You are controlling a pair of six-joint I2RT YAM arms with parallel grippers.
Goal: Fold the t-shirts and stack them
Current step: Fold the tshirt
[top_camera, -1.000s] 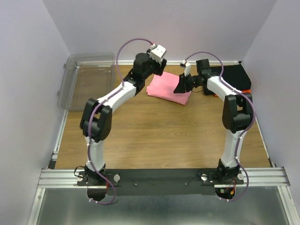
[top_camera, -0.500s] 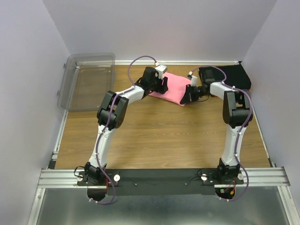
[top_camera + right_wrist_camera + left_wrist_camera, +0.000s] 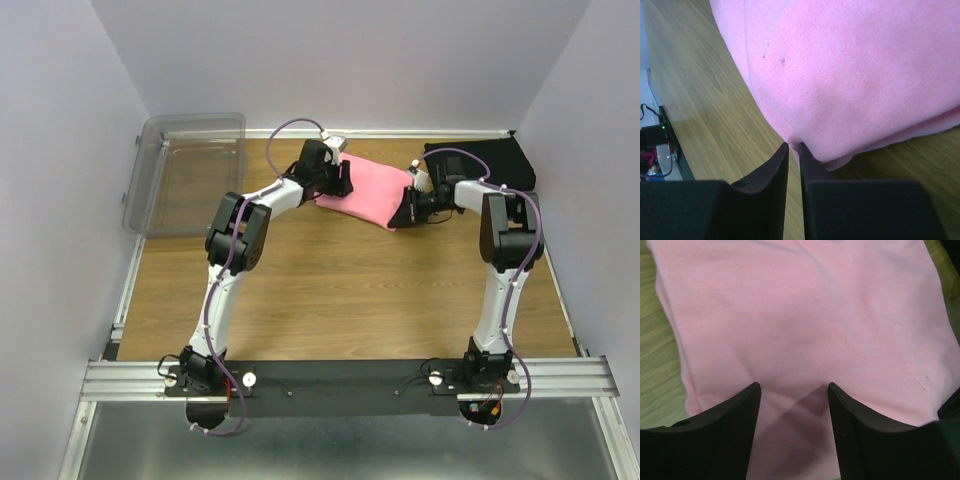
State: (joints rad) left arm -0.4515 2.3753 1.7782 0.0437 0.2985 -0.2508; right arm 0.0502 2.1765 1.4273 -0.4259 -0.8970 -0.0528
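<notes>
Both arms have come down onto the folded salmon-pink cloth t-shirt (image 3: 368, 190), far middle of the wooden table (image 3: 330, 290). The left gripper (image 3: 794, 387) is spread open on it, holding nothing. The right gripper (image 3: 794, 146) is nearly closed at the shirt's edge; I cannot tell whether it pinches cloth. Carrying to the stack probably comes next.

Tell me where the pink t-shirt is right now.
In the top view the pink t-shirt lies folded at the far middle of the table, between the left gripper and the right gripper, left of the black t-shirt.
</notes>
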